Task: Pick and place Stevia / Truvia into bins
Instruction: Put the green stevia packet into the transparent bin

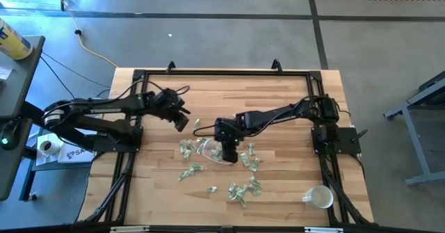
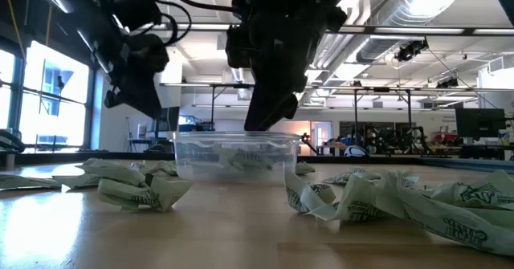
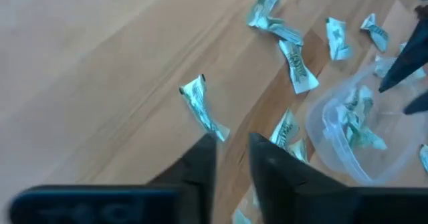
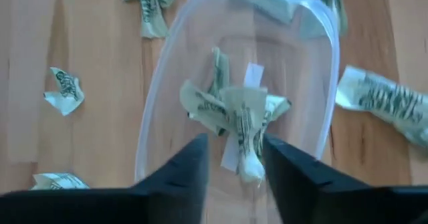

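Pale green and white packets (image 1: 240, 191) lie scattered on the wooden table, some crumpled in the foreground of the low view (image 2: 136, 185). The clear bin (image 1: 211, 151) (image 2: 237, 152) stands mid-table with a few packets (image 4: 227, 110) inside. My right gripper (image 1: 228, 151) (image 4: 234, 144) hovers open just above the bin, a packet showing in the gap between its fingers. My left gripper (image 1: 182, 122) (image 3: 232, 138) is raised above the table to the bin's left, open by a narrow gap, with a single packet (image 3: 204, 110) lying just beyond its fingertips. My right gripper points down into the bin from above, with a crumpled packet (image 4: 244, 147) between its open fingers. Whether either finger touches that packet, I cannot tell.
A white mug (image 1: 318, 197) lies near the table's near right corner. More packets (image 2: 377, 197) are strewn near and right of the bin. The table's far third is bare wood (image 1: 229, 94). A black frame (image 1: 208, 71) runs along the table's edges.
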